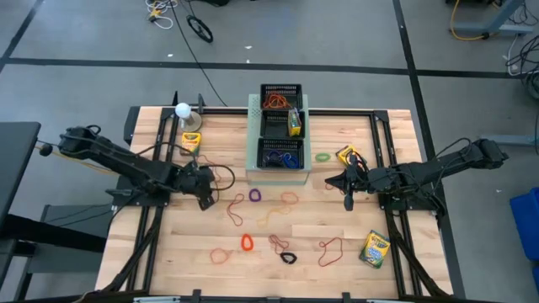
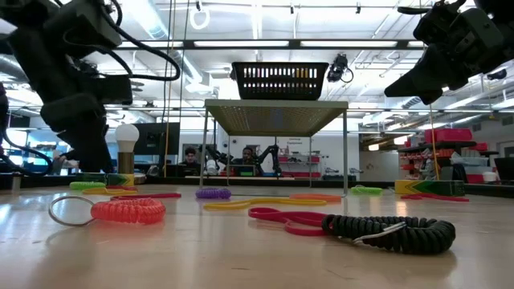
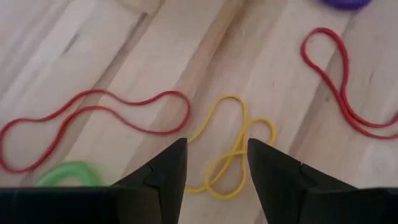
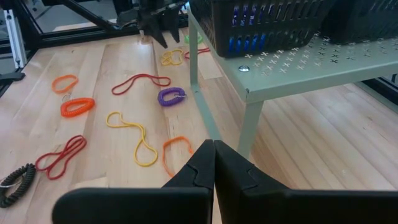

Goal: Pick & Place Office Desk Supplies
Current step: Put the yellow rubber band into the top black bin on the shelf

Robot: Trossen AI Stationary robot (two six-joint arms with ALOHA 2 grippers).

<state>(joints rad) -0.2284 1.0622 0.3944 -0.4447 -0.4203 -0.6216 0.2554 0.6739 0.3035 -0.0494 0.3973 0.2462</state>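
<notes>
You had the left end effector point(image 1: 205, 200) low over the bench point(image 1: 168, 252), left of the pale-green perforated box point(image 1: 278, 172), with its fingers point(image 3: 165, 177) apart and nothing between them. In the left wrist view they pointed down at a yellow rubber band point(image 3: 230, 149) lying flat on the wood, with a long red loop point(image 3: 93, 121) beside it and a green band point(image 3: 68, 174) at the finger's edge.

Your right end effector point(image 1: 347, 187) sat just right of the perforated box, near its front corner, with its fingers point(image 4: 205, 165) pressed together and holding nothing.

The supplies were spread over the bench: rubber bands in red, orange, purple and yellow lay loose in the middle and toward the front edge, among them an orange coil point(image 1: 247, 242), a purple coil point(image 1: 254, 195) and a black coil point(image 1: 288, 257). One crayon box point(image 1: 373, 249) lay near the front right corner, a second point(image 1: 191, 140) near the white ball on its stand point(image 1: 183, 109) at the back left, and a third point(image 1: 347, 154) right of the perforated box. Three black mesh trays point(image 1: 280, 97) sat on the perforated box, the back one holding orange bands, the front one blue.
</notes>
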